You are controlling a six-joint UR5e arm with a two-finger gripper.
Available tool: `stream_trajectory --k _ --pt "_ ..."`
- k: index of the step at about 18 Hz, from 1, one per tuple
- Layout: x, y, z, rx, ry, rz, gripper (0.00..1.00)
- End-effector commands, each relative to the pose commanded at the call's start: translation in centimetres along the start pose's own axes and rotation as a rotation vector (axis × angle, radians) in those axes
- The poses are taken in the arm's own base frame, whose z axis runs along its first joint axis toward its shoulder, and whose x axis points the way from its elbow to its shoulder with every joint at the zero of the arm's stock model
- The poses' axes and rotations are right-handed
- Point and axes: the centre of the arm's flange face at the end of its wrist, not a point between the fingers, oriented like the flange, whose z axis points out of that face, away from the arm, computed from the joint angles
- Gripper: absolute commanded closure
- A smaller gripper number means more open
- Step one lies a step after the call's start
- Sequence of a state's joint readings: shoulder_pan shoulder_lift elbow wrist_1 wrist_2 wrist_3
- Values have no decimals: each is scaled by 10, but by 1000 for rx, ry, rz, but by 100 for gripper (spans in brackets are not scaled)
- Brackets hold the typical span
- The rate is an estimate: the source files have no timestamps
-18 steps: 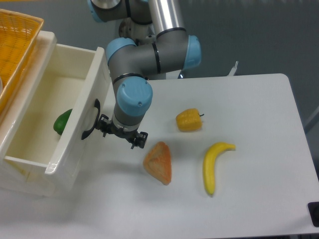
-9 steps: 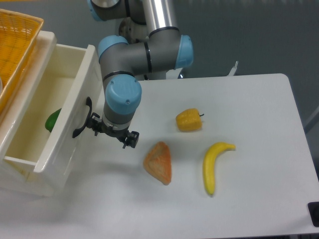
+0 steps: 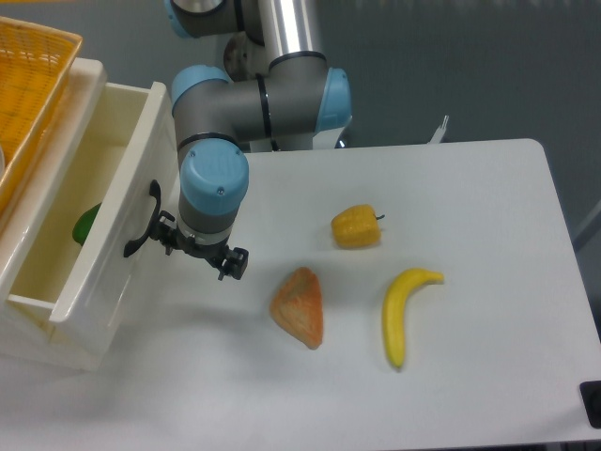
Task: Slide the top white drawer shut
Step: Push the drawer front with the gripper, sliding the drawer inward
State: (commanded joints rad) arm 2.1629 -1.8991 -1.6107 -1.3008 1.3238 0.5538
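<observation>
Camera view, left of frame: drawer [image 3: 113,225] partly open, green item [image 3: 84,224] inside. Mid-push, apparently; more leftward travel needed to seat it. Gripper [image 3: 192,251] pressed against the black handle [image 3: 141,230], fingers seemingly spread, grasping nothing. Further right: bread [image 3: 300,306], pepper [image 3: 356,225], banana [image 3: 404,312].

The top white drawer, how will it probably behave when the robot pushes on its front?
The top white drawer looks like rigid glossy plastic, so it should slide rather than flex. It holds only one green item, so it is probably light. The gripper pushes near the black handle, roughly central, so skewing seems unlikely.
</observation>
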Motion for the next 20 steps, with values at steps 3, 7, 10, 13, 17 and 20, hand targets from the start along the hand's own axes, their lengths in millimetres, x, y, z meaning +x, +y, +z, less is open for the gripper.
stream_trajectory --k 3,7,10,13,17,20 --pt "8 -3 1 -2 -2 6 0" --pt "15 -6 -4 8 -7 14 0" --pt "28 -8 -7 11 -13 25 0" --pt "34 -9 -6 9 -12 31 0" --pt "38 -10 -5 6 -13 23 0" --pt "42 -11 -3 5 -13 29 0"
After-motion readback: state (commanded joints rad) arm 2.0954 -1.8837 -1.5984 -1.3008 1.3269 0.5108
